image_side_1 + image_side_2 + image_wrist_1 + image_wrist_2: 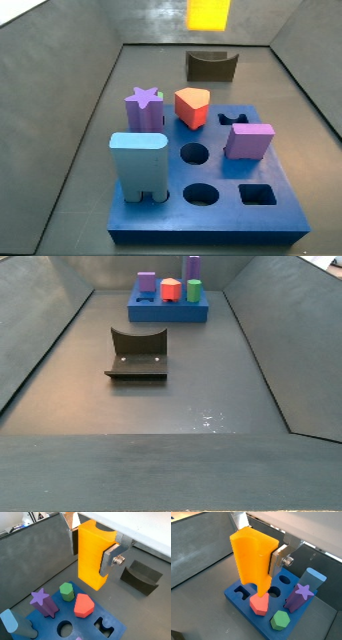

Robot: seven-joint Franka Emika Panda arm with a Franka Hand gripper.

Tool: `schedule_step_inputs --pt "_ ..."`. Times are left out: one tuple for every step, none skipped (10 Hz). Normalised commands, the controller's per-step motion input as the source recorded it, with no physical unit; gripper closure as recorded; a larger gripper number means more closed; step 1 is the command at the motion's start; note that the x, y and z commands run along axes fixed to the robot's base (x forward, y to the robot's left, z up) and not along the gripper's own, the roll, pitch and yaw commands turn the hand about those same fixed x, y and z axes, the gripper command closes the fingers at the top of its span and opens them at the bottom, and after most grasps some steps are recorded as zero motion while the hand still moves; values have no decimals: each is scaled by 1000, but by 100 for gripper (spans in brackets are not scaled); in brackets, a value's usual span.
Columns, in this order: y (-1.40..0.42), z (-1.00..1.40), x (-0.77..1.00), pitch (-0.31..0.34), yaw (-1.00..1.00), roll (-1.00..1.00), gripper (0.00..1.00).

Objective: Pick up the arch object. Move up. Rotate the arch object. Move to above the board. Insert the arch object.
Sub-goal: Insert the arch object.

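The arch object (90,554) (252,559) is a tall yellow-orange block with a curved groove along one side. It hangs upright in the air, gripped between the two silver fingers (109,558) (278,561). My gripper (91,554) (256,558) is shut on it. In a side view only the block (207,13) shows at the frame's upper edge, high above the floor beyond the board; the gripper itself is out of that frame. The board (107,612) (243,598) (287,205) (170,313) is a thick dark-blue slab with several holes, lying lower than the block.
On the board stand a light-blue block (139,165), a purple star (41,602), a red piece (193,106), a green hexagon (279,619) and a purple square block (250,141). The dark fixture (140,577) (210,66) (138,354) stands on the floor nearby. Sloping grey walls enclose the floor.
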Motion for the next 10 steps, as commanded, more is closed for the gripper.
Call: schedule_step_inputs --pt "0 -103 991 0 -160 0 100" --pt "0 -169 1000 90 0 39 100" --pt "0 -223 1000 140 0 70 100" --pt "0 -280 1000 174 0 99 100" --pt "3 -346 1000 216 0 131 100" --pt "0 -383 1000 240 0 171 100" --pt "0 -294 1000 190 0 139 100" --pt "0 -231 1000 66 0 110 100" --pt "0 -177 1000 23 0 80 100" --pt "0 -151 1000 10 0 74 100"
